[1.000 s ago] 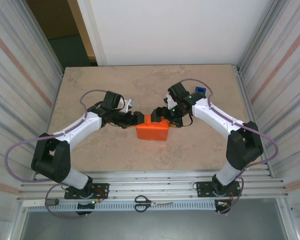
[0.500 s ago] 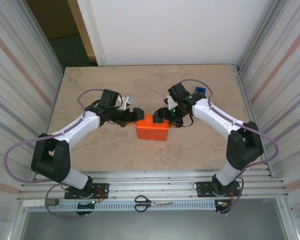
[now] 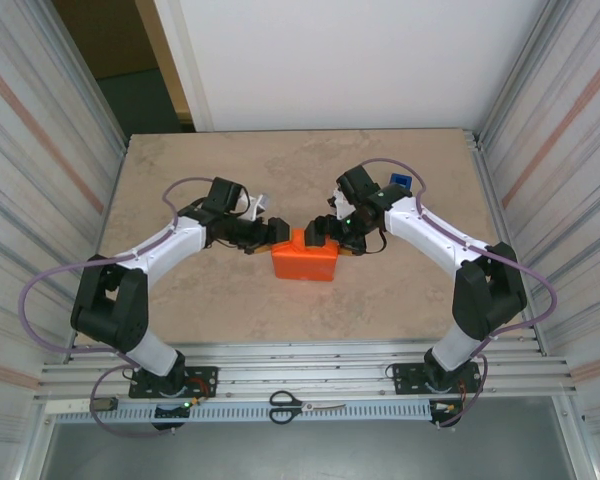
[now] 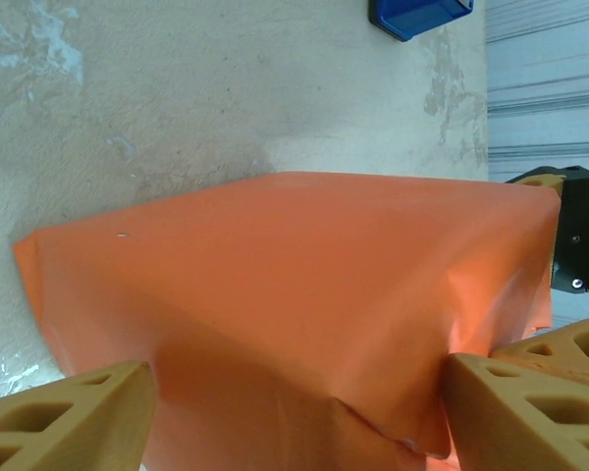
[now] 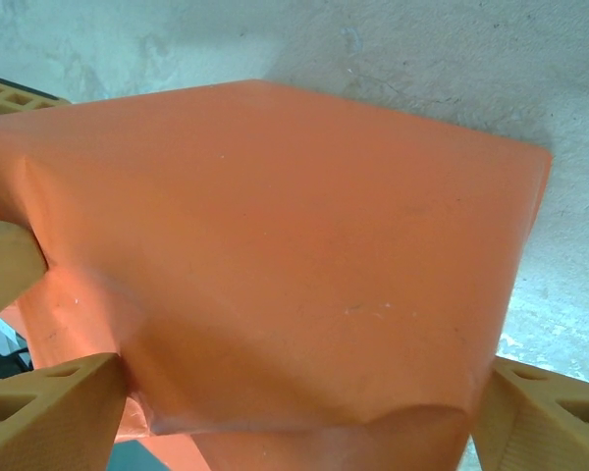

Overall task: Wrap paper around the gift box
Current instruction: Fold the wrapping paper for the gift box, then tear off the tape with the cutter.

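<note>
The orange paper (image 3: 305,262) is folded round a block-shaped parcel at mid-table; the gift box is hidden under it. My left gripper (image 3: 279,232) is at the parcel's far left corner and my right gripper (image 3: 319,232) at its far right corner, almost facing each other. In the left wrist view the paper (image 4: 294,285) fills the space between the wide tan jaws of the left gripper (image 4: 294,412), and a creased fold lies against the right fingertip (image 4: 515,402). In the right wrist view the right gripper (image 5: 294,422) straddles the paper (image 5: 275,245) the same way, jaws wide.
A blue tape dispenser (image 3: 400,183) sits at the back right, behind the right arm, and its corner shows in the left wrist view (image 4: 417,15). Scissors (image 3: 305,406) lie on the rail in front of the arm bases. Metal walls close both sides.
The left arm has swung its elbow inward and its gripper has shifted slightly back and right along the parcel's end. The right arm and the parcel have hardly moved.
</note>
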Robot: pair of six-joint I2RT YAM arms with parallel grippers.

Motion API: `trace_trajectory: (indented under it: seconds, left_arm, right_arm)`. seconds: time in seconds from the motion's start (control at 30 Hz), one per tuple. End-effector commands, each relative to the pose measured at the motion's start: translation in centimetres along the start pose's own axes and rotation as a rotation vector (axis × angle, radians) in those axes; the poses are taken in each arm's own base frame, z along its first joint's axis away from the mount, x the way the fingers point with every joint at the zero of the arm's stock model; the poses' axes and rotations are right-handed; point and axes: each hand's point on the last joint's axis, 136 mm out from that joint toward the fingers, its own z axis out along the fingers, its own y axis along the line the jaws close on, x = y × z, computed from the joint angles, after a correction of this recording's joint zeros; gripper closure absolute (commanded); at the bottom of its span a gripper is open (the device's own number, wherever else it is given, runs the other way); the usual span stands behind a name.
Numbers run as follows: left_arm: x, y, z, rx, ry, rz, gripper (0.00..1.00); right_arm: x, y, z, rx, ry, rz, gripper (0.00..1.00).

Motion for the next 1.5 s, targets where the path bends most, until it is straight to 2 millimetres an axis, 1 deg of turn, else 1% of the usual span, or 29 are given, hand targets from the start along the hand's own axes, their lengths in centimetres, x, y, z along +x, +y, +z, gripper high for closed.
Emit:
trace_trajectory:
  seconds: [0.0,0.03,0.1,0.17,0.23,0.27,0.33,0.43,0.47,0.53,0.57,0.6,0.63,0.73,0.8,0.83,0.87,0.9,0.93,1.0,1.03,1.13,1.3,1.47]
  left_arm:
    - [1.6,1.6,0.7,-0.067,0.064,0.01,0.27]
    - [1.8,1.9,0.8,-0.072,0.068,0.009,0.27]
    - [2.1,2.1,0.8,-0.081,0.076,0.012,0.27]
    - [2.1,2.1,0.8,-0.08,0.076,0.014,0.27]
    - [2.1,2.0,0.8,-0.08,0.077,0.016,0.27]
    - [2.1,2.0,0.8,-0.077,0.075,0.016,0.27]
    - [2.1,1.8,0.8,-0.076,0.074,0.021,0.27]
    - [2.0,1.7,0.8,-0.072,0.071,0.02,0.27]
    - [2.0,1.6,0.8,-0.07,0.068,0.021,0.27]
    - [1.9,1.5,0.9,-0.067,0.066,0.024,0.27]
    - [1.9,1.5,0.9,-0.065,0.066,0.024,0.28]
    - [1.9,1.4,1.0,-0.062,0.067,0.027,0.27]
    - [1.8,1.4,1.0,-0.064,0.067,0.026,0.28]
    - [1.9,1.5,1.1,-0.066,0.069,0.026,0.28]
    - [1.9,1.6,1.2,-0.066,0.07,0.023,0.27]
    - [1.9,1.6,1.3,-0.065,0.069,0.022,0.28]
    - [1.9,1.7,1.3,-0.065,0.07,0.02,0.28]
    - [1.9,1.7,1.4,-0.065,0.071,0.019,0.28]
    - [1.8,1.7,1.4,-0.065,0.069,0.02,0.27]
    - [1.8,1.8,1.5,-0.065,0.07,0.016,0.28]
    - [1.8,1.8,1.6,-0.063,0.071,0.015,0.28]
    - [1.9,1.8,1.7,-0.065,0.072,0.012,0.28]
    - [2.0,1.8,1.9,-0.063,0.077,0.011,0.28]
    - [2.0,1.8,1.9,-0.063,0.077,0.012,0.28]
  right_arm:
    - [0.2,-0.5,-0.3,0.027,0.012,-0.003,0.11]
    - [-0.3,-0.1,-0.7,0.018,-0.003,-0.007,0.1]
    - [-1.3,0.8,-1.8,0.002,-0.043,-0.024,0.05]
    - [-2.3,1.7,-3.5,-0.019,-0.102,-0.043,0.0]
    - [-3.7,2.4,-5.8,-0.042,-0.191,-0.06,0.02]
    - [-4.3,2.3,-6.9,-0.044,-0.241,-0.061,0.02]
    - [-5.8,1.2,-9.6,-0.021,-0.371,-0.042,0.02]
    - [-7.4,-1.4,-13.3,-0.005,-0.565,-0.012,0.02]
    - [-7.6,-2.5,-13.9,-0.003,-0.602,0.0,0.02]
    - [-8.1,-5.7,-15.0,-0.008,-0.666,0.071,0.02]
    - [-8.3,-7.1,-15.4,-0.019,-0.678,0.1,0.02]
    - [-8.5,-8.8,-15.8,-0.024,-0.681,0.146,0.01]
    - [-8.8,-10.8,-15.9,-0.019,-0.683,0.205,0.04]
    - [-9.9,-15.4,-15.6,-0.05,-0.655,0.33,0.19]
    - [-11.1,-17.7,-15.0,-0.102,-0.636,0.388,0.29]
    - [-11.8,-18.7,-14.7,-0.132,-0.625,0.415,0.37]
    - [-12.4,-19.3,-14.3,-0.159,-0.609,0.428,0.44]
    - [-13.0,-20.1,-13.7,-0.168,-0.591,0.45,0.48]
    - [-13.5,-20.7,-13.4,-0.174,-0.579,0.462,0.49]
    - [-14.5,-21.7,-12.4,-0.185,-0.547,0.477,0.56]
    - [-14.9,-22.1,-12.0,-0.19,-0.536,0.487,0.57]
    - [-15.6,-22.7,-10.6,-0.219,-0.505,0.498,0.61]
    - [-15.9,-23.5,-8.7,-0.254,-0.462,0.517,0.68]
    - [-15.7,-23.4,-7.4,-0.293,-0.423,0.524,0.72]
